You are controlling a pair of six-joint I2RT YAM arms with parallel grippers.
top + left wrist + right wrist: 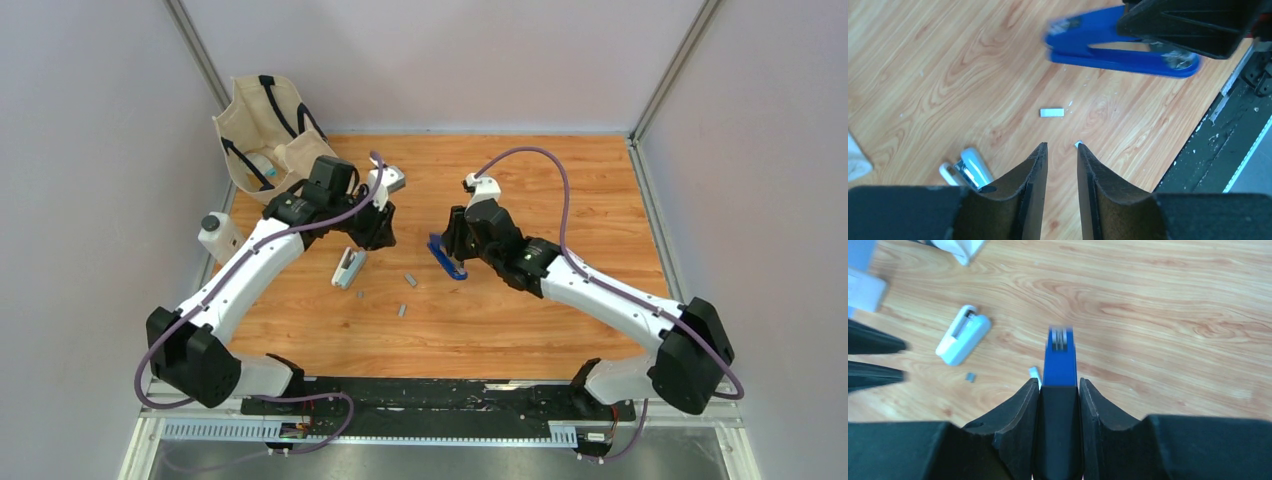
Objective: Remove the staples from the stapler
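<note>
Gripping blue stapler [1060, 357]: right gripper [1059, 385]; left gripper [1062, 148] narrow gap; staples [1052, 112] on wooden table [560, 200], grey walls [420, 60].

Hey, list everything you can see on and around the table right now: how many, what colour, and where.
blue stapler: one, blue, table centre, held by the right gripper
white stapler: one, white and pale blue, lying left of centre
staple strips: two, silvery grey, loose on the wood between the staplers; a smaller grey bit lies near the white stapler
tote bag: one, beige with black straps, far left corner
bottle: one, white with a dark cap, left edge
table: one, wood grain
left gripper: one, black, open and empty, over the table
right gripper: one, black, shut on the blue stapler
</note>
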